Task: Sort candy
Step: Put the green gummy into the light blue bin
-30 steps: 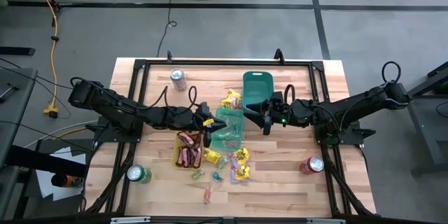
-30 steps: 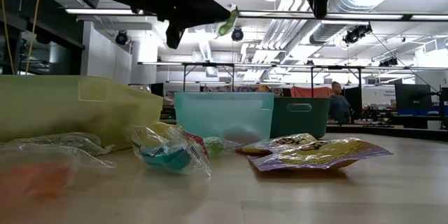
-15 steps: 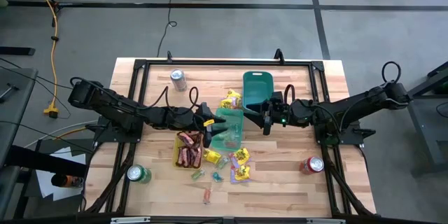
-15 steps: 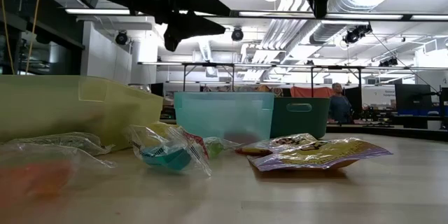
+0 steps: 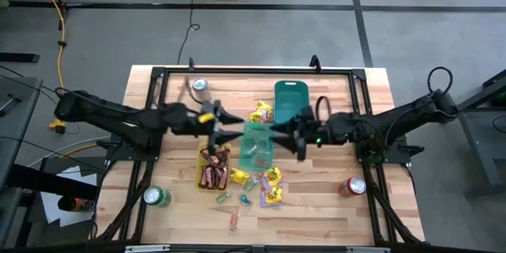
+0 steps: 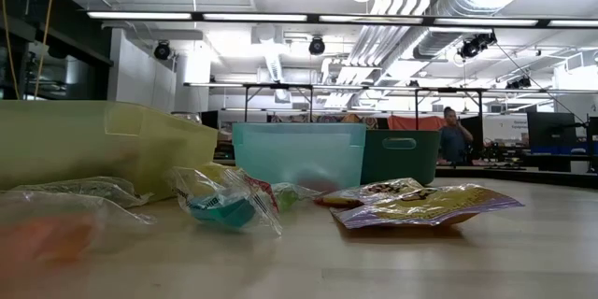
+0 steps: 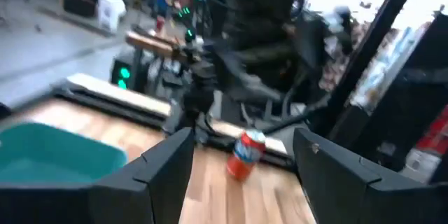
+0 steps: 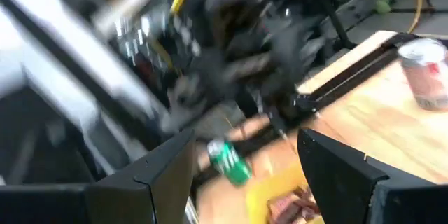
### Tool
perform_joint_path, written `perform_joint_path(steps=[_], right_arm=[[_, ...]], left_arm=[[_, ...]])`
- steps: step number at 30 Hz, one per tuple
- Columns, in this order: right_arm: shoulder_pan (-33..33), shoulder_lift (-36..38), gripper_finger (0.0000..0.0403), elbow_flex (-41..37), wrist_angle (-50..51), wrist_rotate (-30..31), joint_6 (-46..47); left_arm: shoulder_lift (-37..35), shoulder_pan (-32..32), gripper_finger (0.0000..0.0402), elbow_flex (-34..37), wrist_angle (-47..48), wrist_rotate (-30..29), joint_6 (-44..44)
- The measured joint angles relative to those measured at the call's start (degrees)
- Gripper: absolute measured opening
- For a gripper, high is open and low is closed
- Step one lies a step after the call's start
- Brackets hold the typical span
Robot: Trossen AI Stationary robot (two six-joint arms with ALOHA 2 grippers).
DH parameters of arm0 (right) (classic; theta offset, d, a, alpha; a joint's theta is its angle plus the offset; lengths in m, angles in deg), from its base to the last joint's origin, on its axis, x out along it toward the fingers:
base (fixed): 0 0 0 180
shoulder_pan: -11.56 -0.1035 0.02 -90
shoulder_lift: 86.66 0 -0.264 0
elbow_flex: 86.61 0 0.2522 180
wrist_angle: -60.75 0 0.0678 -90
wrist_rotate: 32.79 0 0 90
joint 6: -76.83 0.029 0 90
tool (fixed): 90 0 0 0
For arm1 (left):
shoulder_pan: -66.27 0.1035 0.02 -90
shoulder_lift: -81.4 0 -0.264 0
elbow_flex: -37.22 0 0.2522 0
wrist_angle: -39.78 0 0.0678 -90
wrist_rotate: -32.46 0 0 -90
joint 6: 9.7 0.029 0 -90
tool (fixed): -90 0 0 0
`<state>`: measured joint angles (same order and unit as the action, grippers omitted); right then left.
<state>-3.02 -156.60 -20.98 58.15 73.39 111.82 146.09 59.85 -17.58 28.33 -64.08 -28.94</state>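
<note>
Both grippers hang above the pale teal tray (image 5: 257,145), empty. The left gripper (image 5: 229,126) is partly open; the right gripper (image 5: 281,136) is too.

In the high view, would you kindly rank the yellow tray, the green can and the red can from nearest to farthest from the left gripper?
From the left gripper:
1. Yellow tray, just below it.
2. Green can, at the near-left corner.
3. Red can, far right.

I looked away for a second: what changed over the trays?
The left gripper let go of a small green candy above the light teal plastic tray, opened and drew back leftward. The right gripper moved toward that tray, fingers open. Trays, cans and loose candy stayed.
</note>
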Motion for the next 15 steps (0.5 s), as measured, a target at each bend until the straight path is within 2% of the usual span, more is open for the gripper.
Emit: perform_joint_path(steps=[7, 11, 15], right_arm=[[-5.13, -15.76, 0.0245, 25.62, 36.40, -0.23, -21.93], [-6.18, -25.12, 0.0245, 33.81, 46.41, -1.08, -25.95], [-6.47, -33.37, 0.0245, 37.99, 50.24, -6.59, -31.75]], left_arm=[[-11.32, 0.03, 0.0232, 0.00, 3.39, -5.87, 2.03], [-14.13, 0.03, 0.0232, 0.02, 3.94, -6.26, 2.03], [-14.67, 0.03, 0.0232, 0.03, 6.01, -6.28, 1.98]])
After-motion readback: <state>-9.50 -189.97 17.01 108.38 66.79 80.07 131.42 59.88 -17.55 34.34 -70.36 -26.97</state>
